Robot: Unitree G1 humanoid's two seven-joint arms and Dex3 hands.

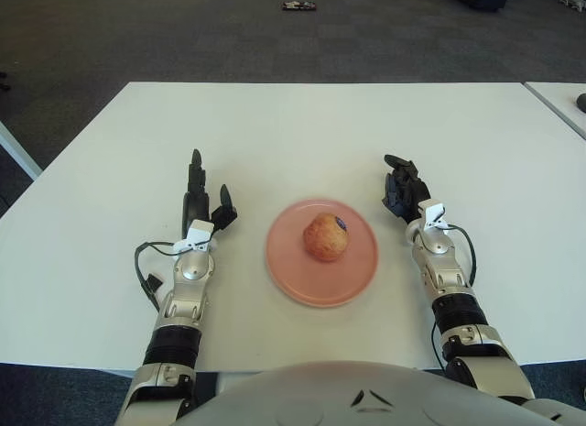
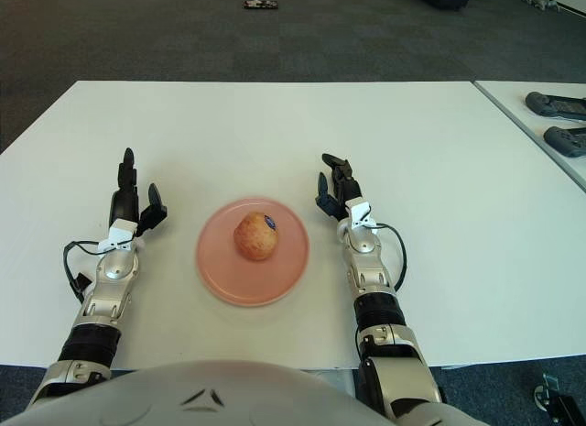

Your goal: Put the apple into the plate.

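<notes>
A red-yellow apple (image 1: 325, 237) with a small dark sticker sits upright in the middle of a pink plate (image 1: 291, 276) on the white table. My left hand (image 1: 203, 197) shows to the left of the plate, fingers stretched out and holding nothing. My right hand (image 1: 401, 188) shows to the right of the plate, a short gap from its rim, fingers relaxed and holding nothing. Neither hand touches the apple or the plate.
The white table (image 1: 293, 133) stretches away beyond the plate. A second table with dark controllers (image 2: 558, 105) stands at the far right. A small dark object (image 1: 298, 5) lies on the grey carpet beyond.
</notes>
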